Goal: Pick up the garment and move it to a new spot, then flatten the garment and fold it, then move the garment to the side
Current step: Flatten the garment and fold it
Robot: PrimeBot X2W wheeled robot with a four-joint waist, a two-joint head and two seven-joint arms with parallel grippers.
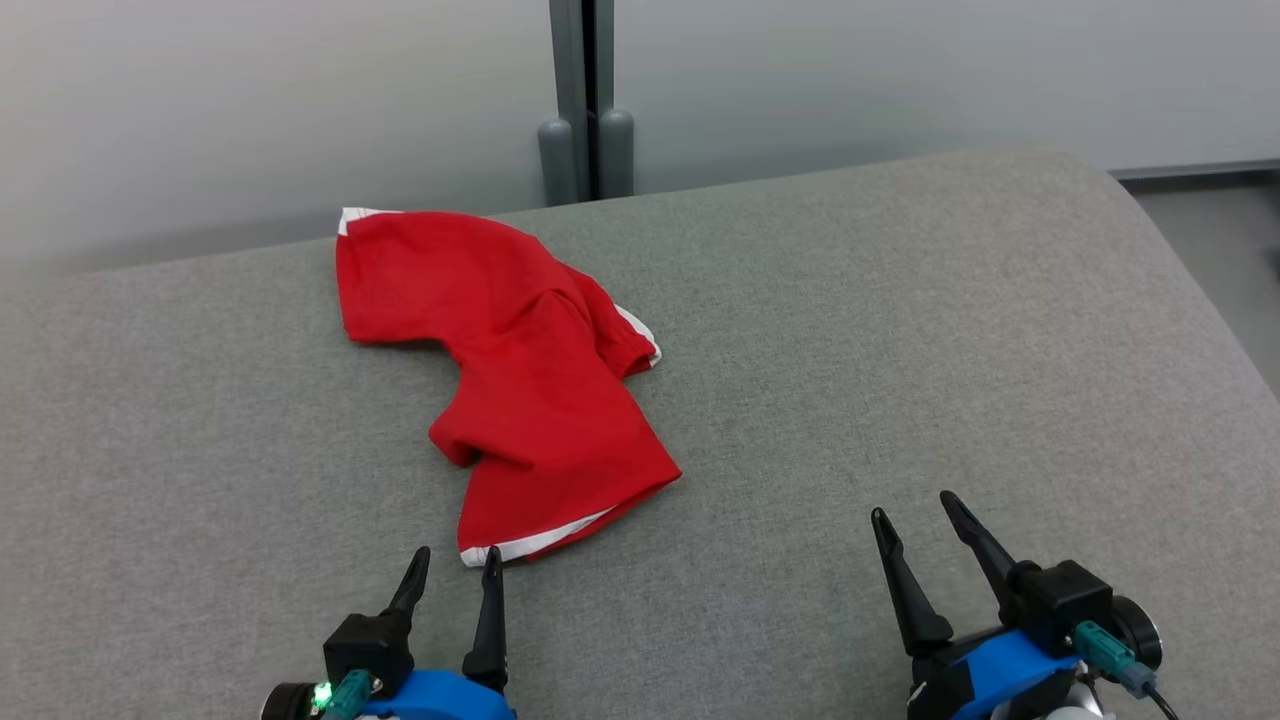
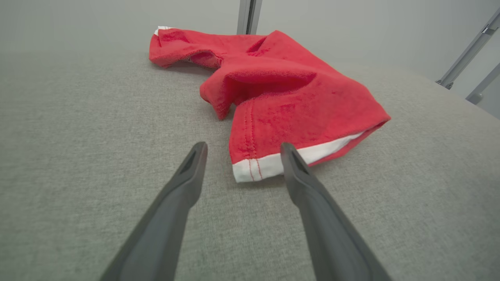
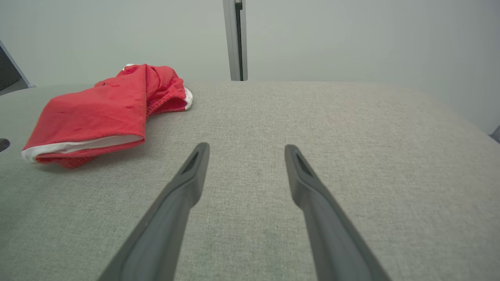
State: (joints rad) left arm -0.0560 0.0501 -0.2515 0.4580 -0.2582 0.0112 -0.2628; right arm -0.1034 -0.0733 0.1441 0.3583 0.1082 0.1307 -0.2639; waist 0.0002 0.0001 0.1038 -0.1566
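At the lower left of the head view, the left gripper (image 1: 458,552) rises from the bottom edge on its blue wrist, its fingers pointing up the frame and slightly apart, jaws open and holding nothing. A small green light (image 1: 322,693) glows at its base. Its tips sit just below the white-hemmed corner of the garment (image 1: 530,380). In the left wrist view that corner lies between the two spread fingers, low over the cloth surface; whether the right-hand finger touches the hem cannot be told.

The red garment with white trim lies crumpled left of centre on the grey upholstered surface (image 1: 850,330), running from the upper left down toward the bottom middle. Behind it, at top centre, stands a grey post (image 1: 585,100).

At the lower right, the right gripper (image 1: 912,505) leans its fingers up and to the left, jaws open and empty, over bare grey fabric well apart from the garment. In the right wrist view the garment lies at the left edge.
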